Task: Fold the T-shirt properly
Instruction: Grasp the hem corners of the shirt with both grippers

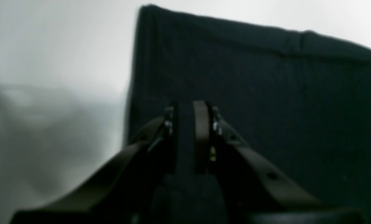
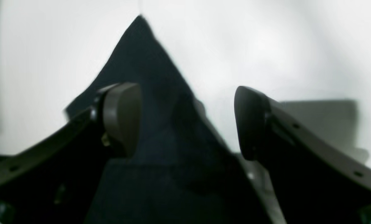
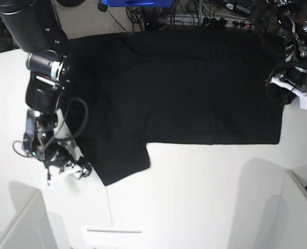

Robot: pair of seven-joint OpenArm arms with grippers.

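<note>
The black T-shirt point(image 3: 184, 88) lies spread on the white table point(image 3: 205, 197), plain black side up, with one sleeve reaching toward the lower left. My left gripper point(image 1: 185, 119) is at the shirt's right edge point(image 3: 283, 91). Its fingers are nearly together with nothing between them. My right gripper point(image 2: 187, 119) is open, its pads wide apart on either side of the pointed sleeve cloth point(image 2: 148, 77). In the base view it sits at the sleeve's lower left edge point(image 3: 78, 171).
A pale box-like edge point(image 3: 23, 223) stands at the bottom left and another point(image 3: 304, 207) at the bottom right. Cables and a power strip point(image 3: 221, 15) lie beyond the table's far edge. The right arm's dark body point(image 3: 39, 57) stands over the shirt's left side.
</note>
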